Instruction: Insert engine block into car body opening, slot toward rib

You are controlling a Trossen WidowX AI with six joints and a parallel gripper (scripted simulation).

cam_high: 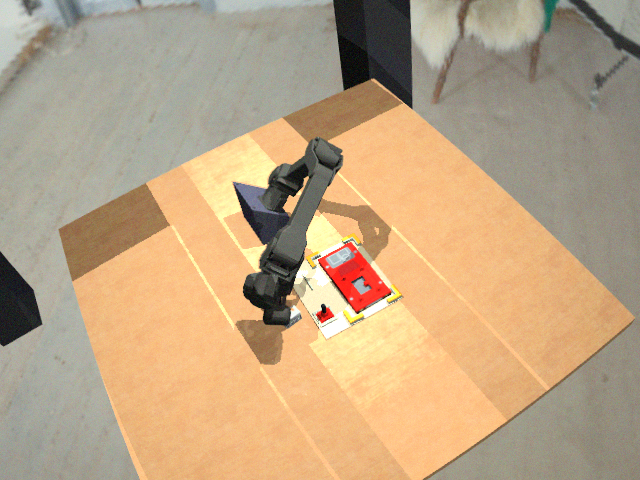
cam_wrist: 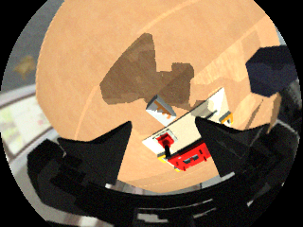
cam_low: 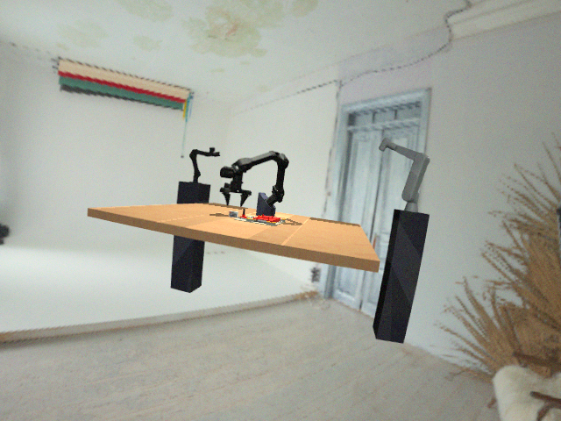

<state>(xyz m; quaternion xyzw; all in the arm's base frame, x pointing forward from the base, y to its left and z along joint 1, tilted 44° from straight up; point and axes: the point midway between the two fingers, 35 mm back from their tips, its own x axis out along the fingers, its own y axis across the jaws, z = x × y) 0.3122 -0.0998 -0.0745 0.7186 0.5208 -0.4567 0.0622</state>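
Note:
The engine block (cam_high: 295, 316) (cam_low: 233, 213) (cam_wrist: 160, 112), a small white and grey block with orange marks, lies on the table beside the board. The red car body (cam_high: 338, 281) (cam_low: 268, 218) (cam_wrist: 195, 156) lies between yellow corner pieces on the board. Its opening (cam_high: 361, 285) shows grey inside in the top view; the rib cannot be made out. My gripper (cam_low: 235, 205) (cam_wrist: 164, 121) is open and empty, above the engine block, fingers pointing down. In the wrist view the block shows between and just beyond the fingertips, and one finger hides part of the car body.
The pale board (cam_high: 333, 330) (cam_wrist: 182, 130) also carries a small red piece with an upright black peg (cam_high: 324, 308) (cam_wrist: 167, 150), close to the engine block. The dark blue arm base (cam_high: 266, 222) (cam_low: 265, 206) (cam_wrist: 270, 71) stands behind the board.

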